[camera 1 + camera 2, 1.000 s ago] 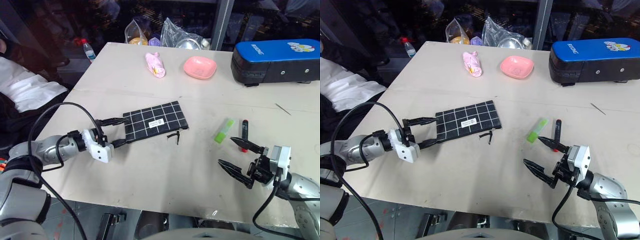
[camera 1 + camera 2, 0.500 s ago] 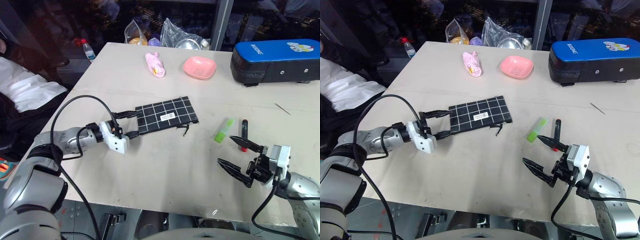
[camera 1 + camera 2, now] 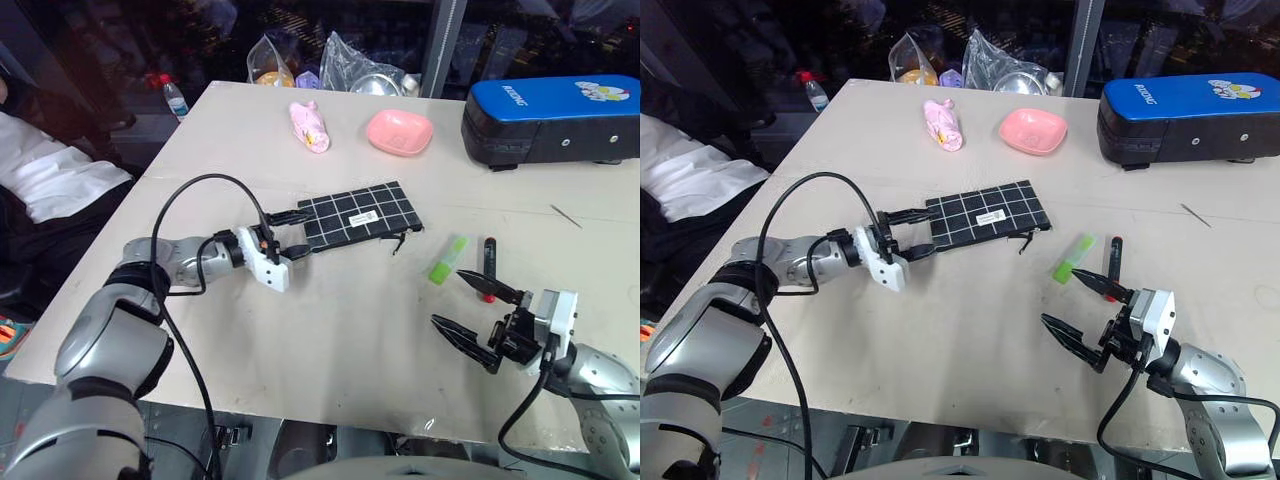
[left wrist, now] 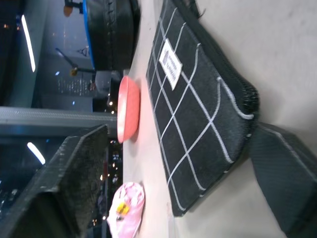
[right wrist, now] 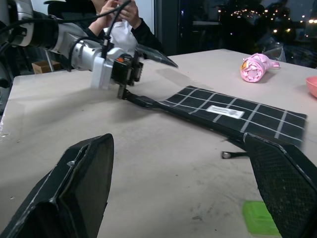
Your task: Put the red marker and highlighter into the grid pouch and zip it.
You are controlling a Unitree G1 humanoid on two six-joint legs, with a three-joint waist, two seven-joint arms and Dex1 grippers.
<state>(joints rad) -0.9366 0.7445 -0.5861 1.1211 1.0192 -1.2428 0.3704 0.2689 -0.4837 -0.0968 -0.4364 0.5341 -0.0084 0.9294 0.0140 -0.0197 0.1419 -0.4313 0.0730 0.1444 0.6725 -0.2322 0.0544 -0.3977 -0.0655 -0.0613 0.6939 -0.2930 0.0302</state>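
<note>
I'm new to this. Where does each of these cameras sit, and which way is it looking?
Left eye and right eye views: on the head, looking forward and down over the table; both arms show, left claw at the grid pouch, right claw near the highlighter and red marker.
Left wrist view: on the left wrist, looking along its fingers at the grid pouch and pink dish.
Right wrist view: on the right wrist, looking across the table at the left claw; its own fingers frame the view.
Shared: all show the grid pouch.

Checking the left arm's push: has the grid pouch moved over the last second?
Yes. The grid pouch has slid toward the robot's right and away from it, closer to the highlighter, which has stayed put.
</note>
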